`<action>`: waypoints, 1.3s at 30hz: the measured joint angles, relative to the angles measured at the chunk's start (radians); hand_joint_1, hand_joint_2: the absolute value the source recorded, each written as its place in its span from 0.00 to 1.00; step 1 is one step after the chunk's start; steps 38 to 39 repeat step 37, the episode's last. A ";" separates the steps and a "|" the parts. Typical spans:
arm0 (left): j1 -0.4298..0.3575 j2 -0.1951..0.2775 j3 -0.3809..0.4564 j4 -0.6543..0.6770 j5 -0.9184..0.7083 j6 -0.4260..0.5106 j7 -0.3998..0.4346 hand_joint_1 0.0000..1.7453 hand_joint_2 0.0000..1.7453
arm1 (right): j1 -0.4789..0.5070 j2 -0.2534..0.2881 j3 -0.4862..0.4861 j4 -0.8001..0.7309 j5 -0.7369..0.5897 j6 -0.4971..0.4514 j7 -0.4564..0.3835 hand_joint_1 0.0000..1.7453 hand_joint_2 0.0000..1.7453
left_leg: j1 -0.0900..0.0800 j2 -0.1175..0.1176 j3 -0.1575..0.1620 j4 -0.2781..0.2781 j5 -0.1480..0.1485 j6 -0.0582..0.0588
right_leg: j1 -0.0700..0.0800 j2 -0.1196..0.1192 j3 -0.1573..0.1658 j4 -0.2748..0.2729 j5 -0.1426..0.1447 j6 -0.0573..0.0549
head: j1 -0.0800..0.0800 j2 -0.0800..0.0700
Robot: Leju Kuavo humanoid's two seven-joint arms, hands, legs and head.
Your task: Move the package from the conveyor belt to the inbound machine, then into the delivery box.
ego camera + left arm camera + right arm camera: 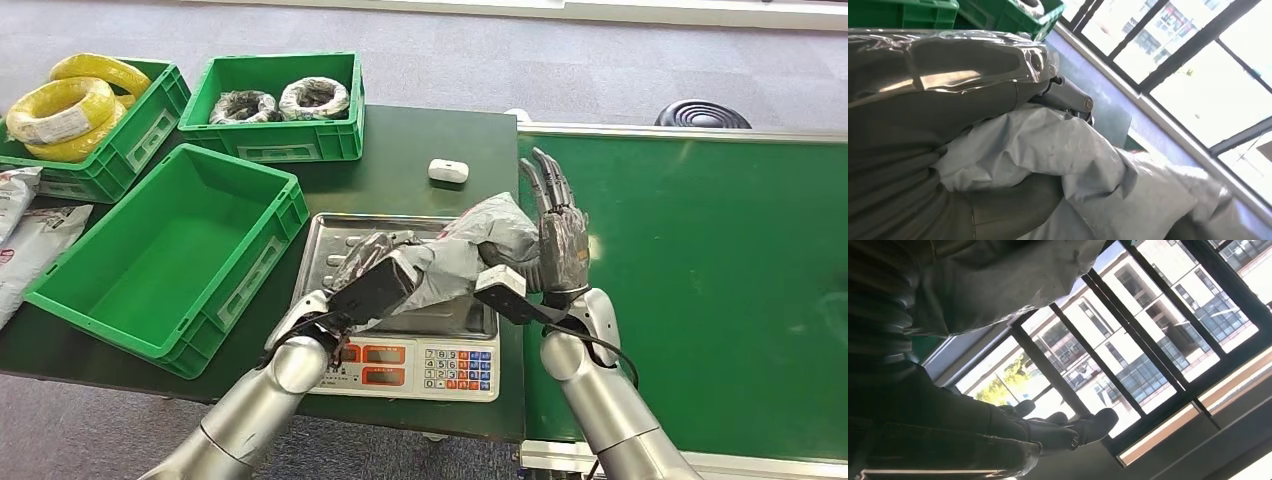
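Observation:
The grey plastic package [478, 245] lies crumpled over the steel pan of the weighing machine [335, 235], whose display panel [400, 368] faces me. My left hand [372, 252] reaches in from the pan's near left and grips the package's left end. In the left wrist view, its thumb and fingers [998, 210] wrap the grey bag [1058, 150]. My right hand [558, 235] stands upright at the package's right side, fingers straight and spread, its palm facing the bag. The right wrist view has those fingers [1068, 432] extended below the bag [998, 280].
An empty green bin [250, 270] sits left of the machine. Two green bins behind hold yellow coils [65, 110] and dark coils [285, 100]. A small white case [448, 171] lies behind the pan. The green conveyor belt [700, 280] runs on the right. Bags [30, 240] lie far left.

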 joint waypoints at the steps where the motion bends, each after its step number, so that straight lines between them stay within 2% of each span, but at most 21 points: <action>1: 0.002 0.005 0.016 -0.021 0.013 0.018 -0.003 1.00 1.00 | 0.005 0.000 -0.004 -0.002 -0.012 -0.002 -0.005 0.00 1.00 | 0.000 0.000 0.000 0.000 0.000 0.000 | 0.000 0.000 0.000 0.000 0.000 0.000 | 0.000 0.000; 7: 0.009 0.059 0.144 -0.125 0.064 0.162 -0.011 1.00 1.00 | 0.099 -0.002 -0.034 -0.058 -0.036 -0.022 -0.023 0.00 1.00 | 0.000 0.000 0.000 0.000 0.000 0.000 | 0.001 0.000 -0.001 0.000 0.000 0.000 | 0.000 0.000; 15: -0.001 0.140 0.414 -0.179 -0.008 0.365 -0.020 1.00 1.00 | 0.265 -0.004 -0.055 -0.142 -0.005 -0.047 -0.024 0.00 1.00 | 0.001 0.001 -0.001 -0.001 0.000 0.000 | 0.001 0.001 -0.002 0.000 0.000 0.000 | 0.000 0.000; 16: -0.003 0.149 0.451 -0.177 -0.028 0.376 -0.018 0.97 1.00 | 0.281 -0.004 -0.055 -0.146 -0.003 -0.048 -0.023 0.00 1.00 | 0.001 0.001 -0.001 -0.001 0.000 0.000 | 0.001 0.001 -0.002 0.000 0.000 0.000 | 0.000 0.000; 17: -0.004 0.157 0.487 -0.175 -0.049 0.387 -0.015 0.79 1.00 | 0.294 -0.003 -0.055 -0.150 -0.003 -0.047 -0.022 0.00 1.00 | 0.001 0.001 -0.001 -0.001 0.000 0.000 | 0.001 0.001 -0.002 0.000 0.000 0.000 | 0.000 0.000; 19: -0.008 0.173 0.549 -0.161 -0.095 0.419 0.001 0.29 1.00 | 0.312 0.000 -0.057 -0.156 -0.005 -0.042 -0.018 0.00 1.00 | 0.001 0.001 -0.001 -0.001 0.000 0.000 | 0.001 0.001 -0.002 0.000 0.000 0.000 | 0.000 0.000; 20: -0.010 0.182 0.577 -0.148 -0.117 0.433 0.012 0.07 1.00 | 0.320 0.004 -0.059 -0.158 -0.005 -0.037 -0.015 0.00 1.00 | 0.001 0.001 -0.002 -0.001 0.000 0.000 | 0.001 0.001 -0.002 0.000 0.000 0.000 | 0.000 0.000; 21: -0.012 0.192 0.603 -0.130 -0.135 0.439 0.022 0.00 1.00 | 0.328 0.008 -0.062 -0.160 -0.004 -0.031 -0.010 0.00 1.00 | 0.001 0.002 -0.001 -0.001 0.000 0.000 | 0.001 0.001 -0.002 0.000 0.000 0.000 | 0.001 0.000; 24: -0.012 0.228 0.674 -0.066 -0.146 0.408 0.028 0.00 1.00 | 0.354 0.019 -0.073 -0.163 0.005 -0.008 0.003 0.00 1.00 | 0.001 0.002 -0.001 -0.001 0.000 0.000 | 0.001 0.002 -0.002 0.000 0.000 0.000 | 0.000 0.000; 28: 0.024 0.255 0.732 -0.024 -0.073 0.291 -0.030 0.00 1.00 | 0.384 0.027 -0.094 -0.166 0.023 0.023 0.018 0.00 1.00 | 0.001 0.002 -0.002 -0.001 0.000 0.000 | 0.001 0.002 -0.002 0.000 0.000 0.000 | 0.000 0.000; 33: 0.081 0.260 0.751 -0.038 -0.005 0.218 -0.069 0.00 1.00 | 0.408 0.033 -0.119 -0.168 0.029 0.049 0.020 0.00 1.00 | 0.000 0.002 -0.003 -0.001 0.000 0.000 | 0.001 0.002 -0.003 0.000 0.000 0.000 | 0.001 0.000; 37: 0.127 0.261 0.757 -0.083 0.141 0.088 -0.124 0.00 1.00 | 0.419 0.036 -0.131 -0.173 0.028 0.070 0.020 0.00 1.00 | 0.000 0.002 -0.002 -0.001 0.000 0.000 | 0.001 0.002 -0.003 0.000 0.000 0.000 | 0.000 0.000; 39: 0.127 0.261 0.757 -0.083 0.141 0.088 -0.124 0.00 1.00 | 0.419 0.036 -0.131 -0.173 0.028 0.070 0.020 0.00 1.00 | 0.000 0.002 -0.002 -0.001 0.000 0.000 | 0.001 0.002 -0.003 0.000 0.000 0.000 | 0.000 0.000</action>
